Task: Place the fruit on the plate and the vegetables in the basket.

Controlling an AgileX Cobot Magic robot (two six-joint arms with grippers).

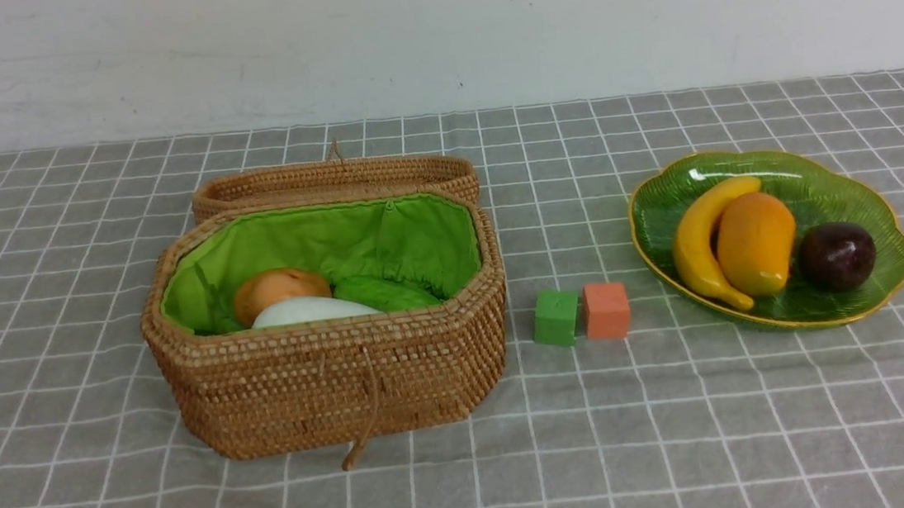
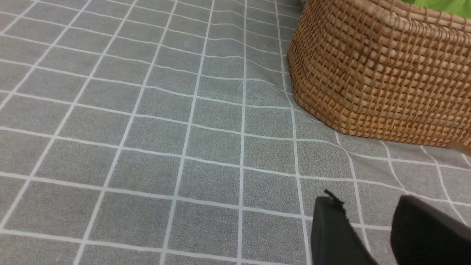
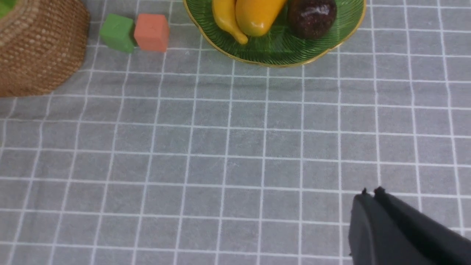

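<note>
Sorting looks finished, and we see both arms back from the goods.

We see the yellow banana (image 1: 700,245), orange mango (image 1: 755,243) and dark purple fruit (image 1: 837,255) on the green glass plate (image 1: 870,201); potato (image 1: 277,290), cucumber (image 1: 385,293) and white radish (image 1: 308,310) lie in the lined wicker basket (image 1: 331,373). Our risk: a careless pass could knock the green cube (image 1: 555,318) or orange cube (image 1: 607,310) between basket and plate, or nudge the basket. Only the wrist views show our left gripper (image 2: 368,221), parted and empty near the basket, and right gripper (image 3: 371,193), clenched on nothing.

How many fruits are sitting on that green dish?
3, all on the plate: banana at its left, mango in the middle touching it, purple fruit on the right.
</note>
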